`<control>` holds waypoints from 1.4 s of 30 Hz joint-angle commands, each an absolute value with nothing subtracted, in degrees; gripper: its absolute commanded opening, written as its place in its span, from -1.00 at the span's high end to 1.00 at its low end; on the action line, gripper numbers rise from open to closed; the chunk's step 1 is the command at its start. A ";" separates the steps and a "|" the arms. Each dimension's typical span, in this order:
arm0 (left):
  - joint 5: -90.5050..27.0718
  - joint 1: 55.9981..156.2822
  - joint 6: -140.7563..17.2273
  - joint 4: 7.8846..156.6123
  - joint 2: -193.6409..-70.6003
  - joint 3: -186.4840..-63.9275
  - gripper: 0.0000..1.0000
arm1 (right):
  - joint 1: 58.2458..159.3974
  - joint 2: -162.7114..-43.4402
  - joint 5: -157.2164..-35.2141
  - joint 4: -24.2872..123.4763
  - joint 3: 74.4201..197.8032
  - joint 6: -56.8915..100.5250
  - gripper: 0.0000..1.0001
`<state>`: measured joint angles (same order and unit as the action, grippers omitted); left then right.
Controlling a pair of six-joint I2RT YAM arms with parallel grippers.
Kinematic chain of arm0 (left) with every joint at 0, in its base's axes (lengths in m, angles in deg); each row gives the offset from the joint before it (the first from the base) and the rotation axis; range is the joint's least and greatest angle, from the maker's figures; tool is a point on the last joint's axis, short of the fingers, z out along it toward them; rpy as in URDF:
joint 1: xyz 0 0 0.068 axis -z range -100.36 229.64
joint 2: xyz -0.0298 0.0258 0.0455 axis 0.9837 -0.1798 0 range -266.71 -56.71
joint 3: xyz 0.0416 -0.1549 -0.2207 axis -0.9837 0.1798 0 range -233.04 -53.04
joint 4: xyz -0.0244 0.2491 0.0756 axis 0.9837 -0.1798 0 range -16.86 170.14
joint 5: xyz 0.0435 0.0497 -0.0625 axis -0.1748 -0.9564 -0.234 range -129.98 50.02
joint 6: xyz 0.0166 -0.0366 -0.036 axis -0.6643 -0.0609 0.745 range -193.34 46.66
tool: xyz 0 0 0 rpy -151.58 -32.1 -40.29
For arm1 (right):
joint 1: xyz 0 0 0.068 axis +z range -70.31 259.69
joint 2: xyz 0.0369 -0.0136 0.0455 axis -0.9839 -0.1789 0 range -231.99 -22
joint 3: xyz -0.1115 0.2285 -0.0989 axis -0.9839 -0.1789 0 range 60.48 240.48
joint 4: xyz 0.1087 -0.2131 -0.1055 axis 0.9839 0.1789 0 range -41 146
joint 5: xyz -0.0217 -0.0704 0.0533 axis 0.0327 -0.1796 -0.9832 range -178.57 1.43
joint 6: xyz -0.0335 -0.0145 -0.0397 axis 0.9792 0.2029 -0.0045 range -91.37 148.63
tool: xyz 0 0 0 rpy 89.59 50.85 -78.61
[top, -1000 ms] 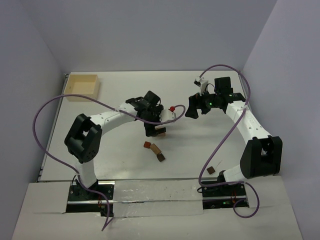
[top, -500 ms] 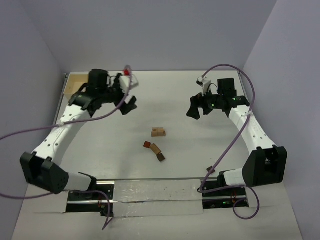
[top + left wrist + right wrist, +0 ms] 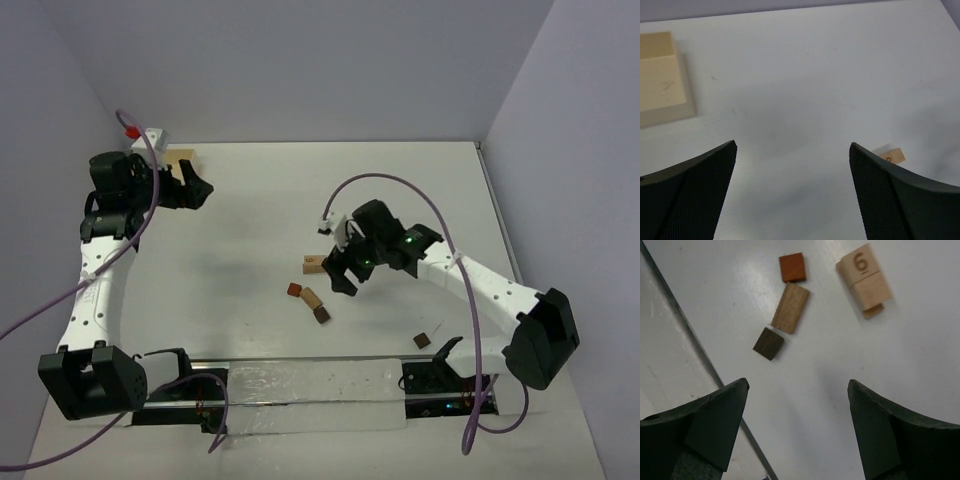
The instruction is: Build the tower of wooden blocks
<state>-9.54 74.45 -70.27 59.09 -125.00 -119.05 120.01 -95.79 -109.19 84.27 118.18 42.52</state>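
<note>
Across the whole floor of the scene lies the white counter, walled on three sides. On it the left arm reaches up its own side to the far left corner, while the right arm bends inward to the middle. A pale wooden box sits in that far left corner, mostly hidden behind the left arm in the top view.

Beside the box, the left tool hangs above bare counter with its jaws spread wide and nothing between them. The right tool hangs above the middle of the counter, jaws likewise well apart and empty, just to the right of the loose blocks.

A low stack is begun among the wood blocks near the centre. Largest is a light tan block stamped with a 6, a seam crossing it and a sliver of another tan piece showing at one end from beneath it. Near it three pieces form a short line: a tan bar, with a reddish-brown cube just beside one end and a dark brown cube at the other. Well apart, a second dark block lies near the right arm's base.
</note>
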 commanded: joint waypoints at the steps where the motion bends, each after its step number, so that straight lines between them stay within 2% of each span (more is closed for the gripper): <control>1: -16.56 70.37 -63.93 64.80 -119.82 -117.45 -0.99 | 128.11 -98.21 -101.36 78.71 117.07 35.17 -0.75; 6: -21.66 69.36 -62.98 64.67 -119.83 -116.59 -0.69 | 132.66 -106.47 -97.75 78.88 121.61 28.77 -0.74; 10: -24.39 69.26 -64.33 63.69 -118.66 -116.58 -0.81 | 137.07 -111.43 -92.27 78.79 124.50 23.96 -0.68; 12: -25.34 69.26 -65.02 63.35 -118.61 -116.49 -0.92 | 138.82 -114.90 -88.75 79.10 126.23 23.72 -0.54; 14: -24.37 69.18 -65.27 63.35 -118.85 -116.49 -0.93 | 139.96 -118.94 -88.66 80.23 128.10 23.80 -0.32; 16: -23.70 69.18 -65.08 63.30 -119.23 -116.83 -0.94 | 139.99 -120.11 -88.27 80.35 129.15 23.71 -0.26; 25: -21.25 69.17 -65.54 63.02 -120.46 -117.71 -0.95 | 139.76 -123.17 -84.80 79.66 130.41 23.01 -0.28; 42: -16.71 69.18 -66.82 62.48 -121.56 -119.43 -0.95 | 135.94 -126.09 -87.55 78.08 130.97 25.25 -0.26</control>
